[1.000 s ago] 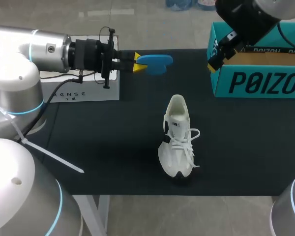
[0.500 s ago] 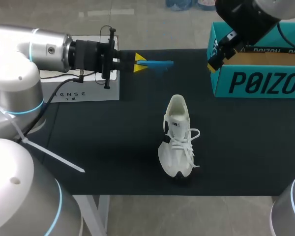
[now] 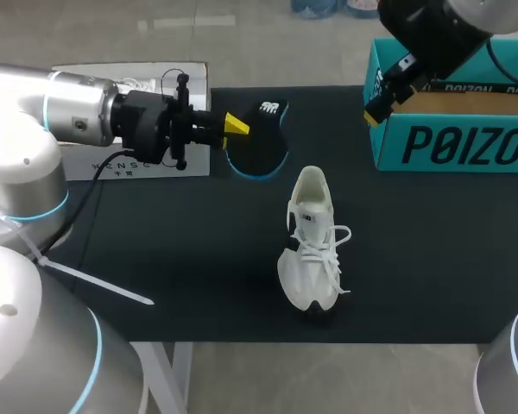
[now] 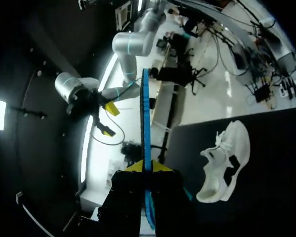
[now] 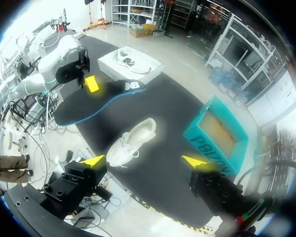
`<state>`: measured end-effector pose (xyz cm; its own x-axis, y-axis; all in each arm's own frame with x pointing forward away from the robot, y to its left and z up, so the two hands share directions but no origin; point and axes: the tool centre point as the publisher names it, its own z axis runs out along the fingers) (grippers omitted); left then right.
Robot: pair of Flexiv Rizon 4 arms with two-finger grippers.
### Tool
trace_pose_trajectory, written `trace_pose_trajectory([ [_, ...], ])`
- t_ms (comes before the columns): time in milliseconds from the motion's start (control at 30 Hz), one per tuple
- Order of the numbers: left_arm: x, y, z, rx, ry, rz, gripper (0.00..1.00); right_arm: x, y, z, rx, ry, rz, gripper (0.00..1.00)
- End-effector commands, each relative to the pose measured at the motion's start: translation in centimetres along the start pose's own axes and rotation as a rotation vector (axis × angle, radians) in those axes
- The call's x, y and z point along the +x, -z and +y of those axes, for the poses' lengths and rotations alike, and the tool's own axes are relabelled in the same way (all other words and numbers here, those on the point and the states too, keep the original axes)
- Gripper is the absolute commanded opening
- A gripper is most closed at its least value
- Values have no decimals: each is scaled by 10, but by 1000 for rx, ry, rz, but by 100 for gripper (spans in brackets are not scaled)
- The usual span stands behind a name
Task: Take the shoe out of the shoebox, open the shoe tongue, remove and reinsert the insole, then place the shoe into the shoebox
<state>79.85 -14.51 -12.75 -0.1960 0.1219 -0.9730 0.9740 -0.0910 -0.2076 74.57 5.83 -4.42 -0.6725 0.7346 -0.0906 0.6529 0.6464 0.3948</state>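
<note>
A white sneaker (image 3: 312, 244) stands on the black table mat with its toe toward the front edge; the left wrist view shows the sneaker (image 4: 224, 166) beside my gripper. My left gripper (image 3: 234, 126) is shut on the side edge of the insole (image 3: 259, 145), held in the air behind the shoe with its black top face showing and a blue rim. From the wrist, the insole (image 4: 146, 118) shows edge-on between the fingertips (image 4: 160, 167). The teal shoebox (image 3: 453, 138) sits open at the back right. My right gripper (image 3: 382, 97) hangs open above the box's left end, holding nothing.
A white box lid (image 3: 190, 164) lies at the back left, partly under my left arm. A white cable tie (image 3: 95, 276) on my left arm sticks out over the mat near the front left. The mat's front edge runs just past the shoe's toe.
My left wrist has turned the insole over, from blue underside through edge-on to black top face, and it has dropped a little toward the shoe. The right arm and shoe are unchanged.
</note>
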Motion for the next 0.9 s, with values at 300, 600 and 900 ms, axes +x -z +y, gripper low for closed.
trace_pose_trajectory([
  [300,3,-3,10,14,-282,78,0,-1,-1,1,3,0,2,100],
  [600,3,-3,10,14,-282,78,0,-1,-1,1,3,0,2,100],
  [900,6,1,23,37,-485,98,0,-1,-1,1,3,0,2,100],
])
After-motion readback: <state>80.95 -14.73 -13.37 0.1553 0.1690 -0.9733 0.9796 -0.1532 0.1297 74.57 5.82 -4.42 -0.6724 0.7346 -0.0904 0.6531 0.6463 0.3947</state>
